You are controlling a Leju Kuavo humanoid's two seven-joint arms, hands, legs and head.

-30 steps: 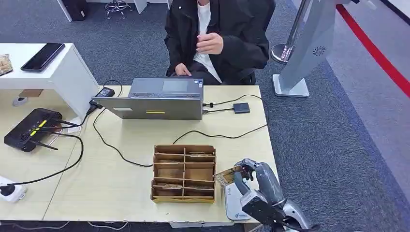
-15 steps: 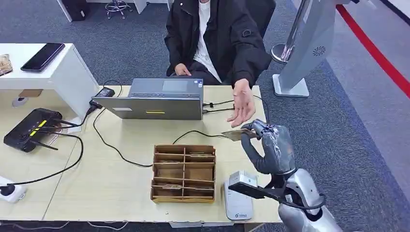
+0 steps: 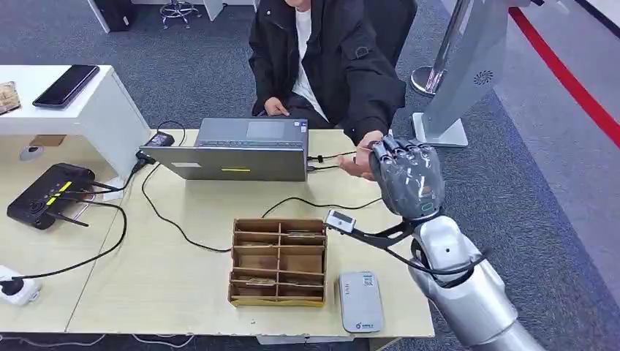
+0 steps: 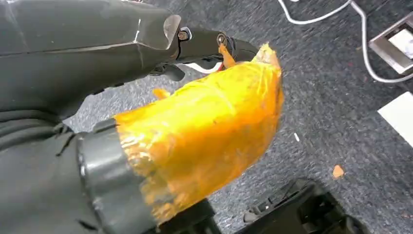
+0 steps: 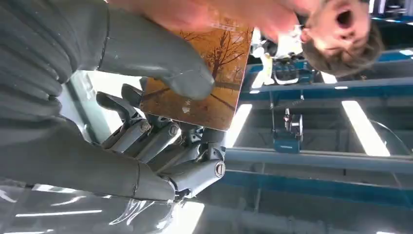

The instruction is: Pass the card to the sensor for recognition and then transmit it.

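Right hand (image 3: 406,178), as I read it, pinches the card (image 5: 204,78) by one edge beyond the laptop's (image 3: 241,151) right end at the person's hand (image 3: 358,162); thin, stiff and slick, best held by its edges.

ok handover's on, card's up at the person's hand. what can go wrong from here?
1. The right hand holds the card under its thumb while the person's hand is already on it. If they pull before the thumb lets go, the card could bend or snap free.
2. If the thumb releases too early, the card could drop towards the cables or off the table edge.
3. The raised arm hangs above the card reader and wooden organiser; a low retreat could knock them.
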